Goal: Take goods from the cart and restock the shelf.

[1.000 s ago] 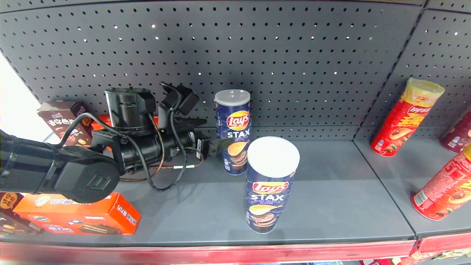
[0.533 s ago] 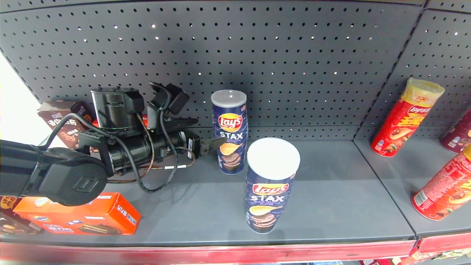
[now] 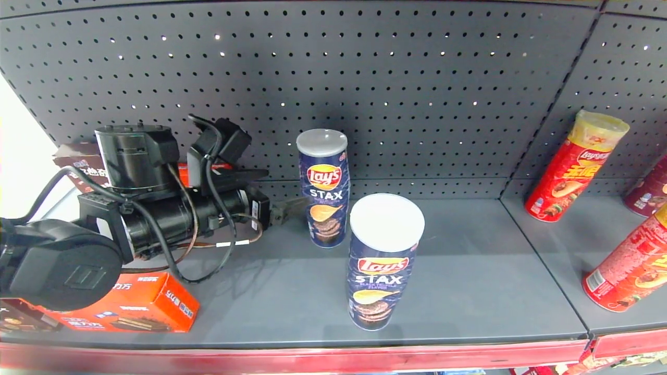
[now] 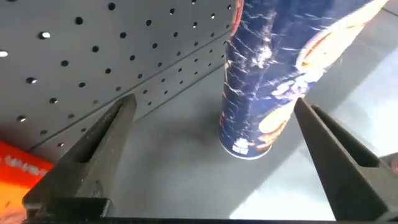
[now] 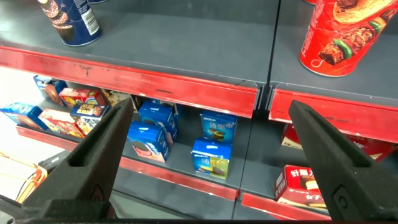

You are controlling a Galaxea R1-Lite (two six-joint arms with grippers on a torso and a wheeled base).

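The left gripper lies level just above the shelf at centre left of the head view. Its jaws are spread wide and empty. The tips stop just short of the rear can, so nothing is clamped. That reads as a can set down and freed, not one about to be lifted.

The rear can stands upright on its base at the middle of the frame, close to the pegboard, label facing out. Deep placement leaves the front of the shelf free for more stock. The front can stands upright nearer the shelf edge, lower centre, slightly right of the rear one. The two do not touch. Together they start a front-to-back row, as a shopper would expect.

The side-on approach suits a tall, light tube. A grasp around the middle keeps it vertical, and a straight pull sideways should clear it without a knock.

An orange box lies flat at lower left, under the arm. The red cans stand upright in the next bay at the right edge, well apart.

The right gripper hangs spread and empty before the red lip of the shelf, ready for the next item.
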